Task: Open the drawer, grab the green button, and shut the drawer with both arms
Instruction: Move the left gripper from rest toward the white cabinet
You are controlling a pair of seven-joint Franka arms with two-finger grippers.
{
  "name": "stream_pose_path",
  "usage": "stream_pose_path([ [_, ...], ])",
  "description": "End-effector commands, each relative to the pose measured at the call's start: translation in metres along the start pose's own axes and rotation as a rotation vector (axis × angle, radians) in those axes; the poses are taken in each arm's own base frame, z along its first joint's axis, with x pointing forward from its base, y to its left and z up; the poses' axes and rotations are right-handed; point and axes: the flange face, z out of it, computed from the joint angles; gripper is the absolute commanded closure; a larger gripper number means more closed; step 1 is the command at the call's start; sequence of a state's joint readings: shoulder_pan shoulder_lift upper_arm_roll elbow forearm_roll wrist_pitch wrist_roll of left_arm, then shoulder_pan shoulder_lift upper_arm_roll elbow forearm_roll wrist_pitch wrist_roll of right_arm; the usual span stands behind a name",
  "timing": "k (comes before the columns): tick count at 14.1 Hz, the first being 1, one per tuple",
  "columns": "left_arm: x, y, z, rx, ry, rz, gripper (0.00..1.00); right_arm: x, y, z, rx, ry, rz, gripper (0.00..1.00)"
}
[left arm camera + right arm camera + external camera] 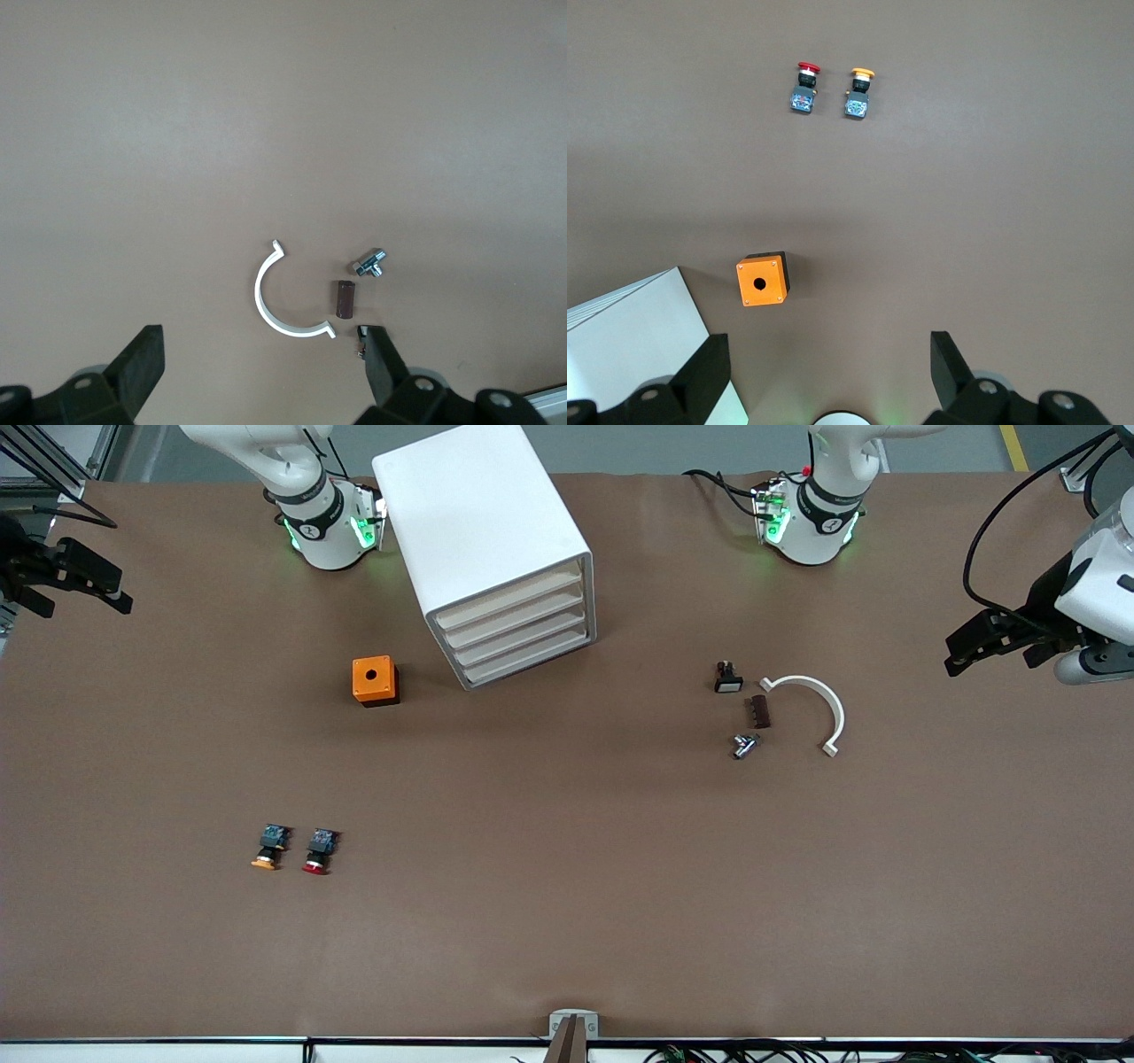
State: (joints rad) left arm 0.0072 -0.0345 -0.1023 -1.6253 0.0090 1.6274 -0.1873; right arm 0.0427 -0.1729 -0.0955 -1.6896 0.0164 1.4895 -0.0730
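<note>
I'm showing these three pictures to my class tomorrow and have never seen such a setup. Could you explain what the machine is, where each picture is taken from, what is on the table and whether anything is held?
These are two white robot arms at a brown table. One picture looks down from a high camera facing them; the other two come from cameras on each arm's wrist.

The left gripper and right gripper wait at the table's two ends, jaws open, holding nothing.

On the table: a white cabinet with four shut drawers, an orange box, an orange-capped button beside a red-capped button, a white half ring, a brown block and a metal fitting. No green button shows.
</note>
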Motion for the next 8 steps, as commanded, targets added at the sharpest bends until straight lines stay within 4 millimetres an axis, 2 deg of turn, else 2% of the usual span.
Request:
stream_pose_path([
  [1, 0.002, -0.001, -0.005, -0.005, 0.002, 0.011, 0.0, -0.006, 0.001, -0.005, 0.009, 0.004, -0.009, 0.0],
  [6, 0.004, -0.009, 0.0, -0.004, -0.008, -0.002, 0.0, -0.005, -0.001, -0.004, 0.008, 0.003, -0.013, 0.0],
  [8, 0.008, -0.026, 0.002, -0.003, -0.01, -0.032, 0.0, -0.005, -0.002, -0.005, 0.008, 0.006, -0.016, 0.0],
])
